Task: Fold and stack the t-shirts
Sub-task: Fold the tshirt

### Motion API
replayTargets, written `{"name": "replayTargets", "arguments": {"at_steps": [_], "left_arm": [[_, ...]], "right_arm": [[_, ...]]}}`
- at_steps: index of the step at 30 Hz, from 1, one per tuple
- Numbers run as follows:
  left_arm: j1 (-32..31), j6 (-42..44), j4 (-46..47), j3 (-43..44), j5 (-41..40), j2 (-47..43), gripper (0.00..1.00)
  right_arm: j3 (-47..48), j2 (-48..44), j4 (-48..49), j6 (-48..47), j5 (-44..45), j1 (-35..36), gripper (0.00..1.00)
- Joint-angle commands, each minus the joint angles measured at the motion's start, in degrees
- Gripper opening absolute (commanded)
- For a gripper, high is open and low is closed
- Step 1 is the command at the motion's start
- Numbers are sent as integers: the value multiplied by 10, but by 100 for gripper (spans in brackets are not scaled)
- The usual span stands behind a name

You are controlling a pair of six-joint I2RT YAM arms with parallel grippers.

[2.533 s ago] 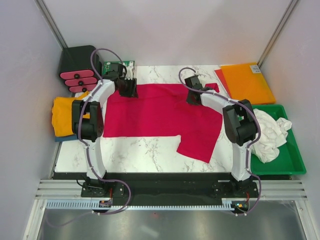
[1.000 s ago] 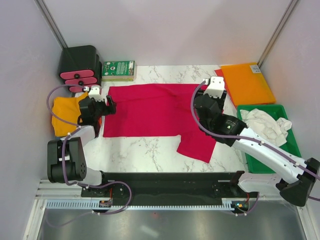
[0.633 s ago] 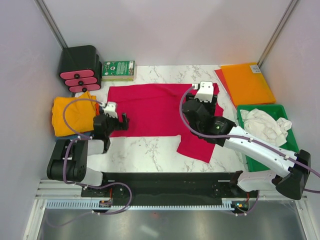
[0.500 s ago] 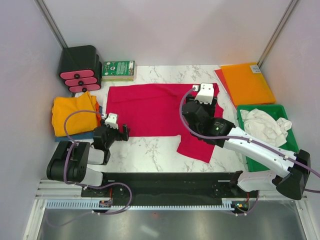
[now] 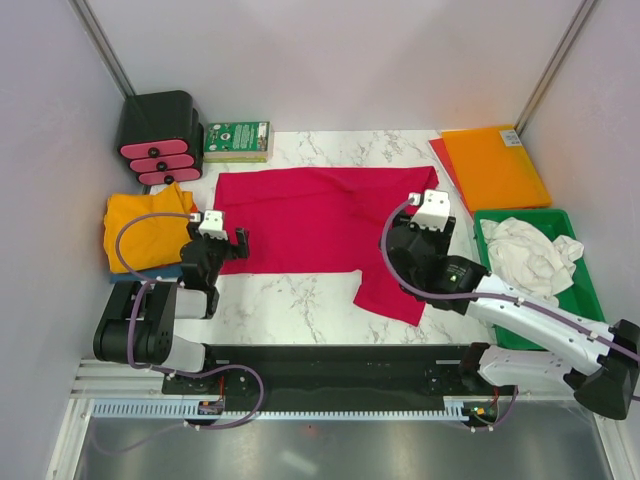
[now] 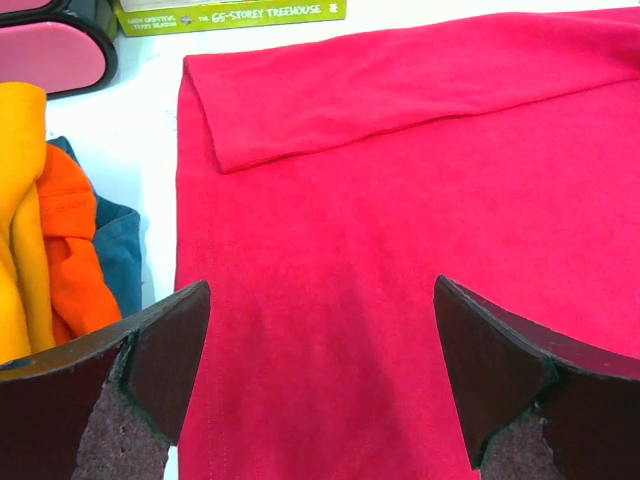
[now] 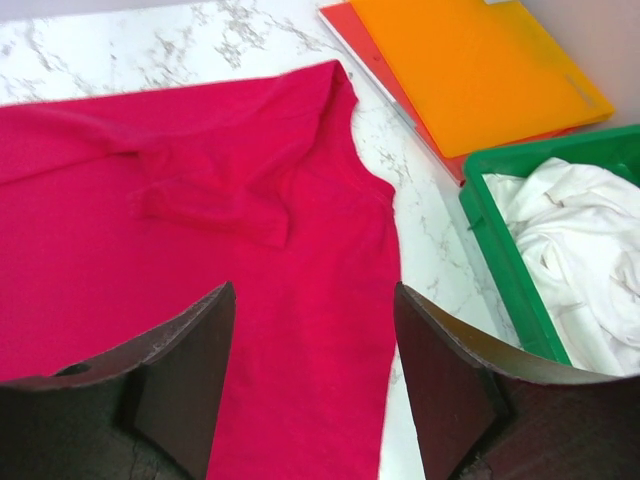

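Note:
The crimson-red t-shirt (image 5: 310,225) lies spread flat on the marble table, its far edge folded over and one part hanging toward the front right. My left gripper (image 5: 228,245) hovers open over the shirt's left edge (image 6: 320,300), with nothing between its fingers. My right gripper (image 5: 428,222) hovers open over the shirt's right side (image 7: 313,300), also holding nothing. A golden-yellow t-shirt (image 5: 140,230) lies folded at the left on blue cloth (image 6: 120,255). A white t-shirt (image 5: 525,255) lies crumpled in the green tray (image 5: 580,325).
An orange plastic sheet (image 5: 495,165) lies at the back right, over a red one. A green book (image 5: 237,140) and a black box with pink fronts (image 5: 160,130) stand at the back left. Orange cloth (image 6: 75,250) lies beside the yellow shirt.
The left arm has drawn back from the shirt's far left corner to its near left edge and opened wider. The right gripper has swung toward the shirt's right side. The shirt has stayed put.

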Motion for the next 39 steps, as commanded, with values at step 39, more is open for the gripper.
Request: {"name": "replayTargets", "arguments": {"at_steps": [39], "left_arm": [[-361,-299,-930,468,-566,-11,100]], "right_arm": [[-36,88,50,-31,-16,3,74]]}}
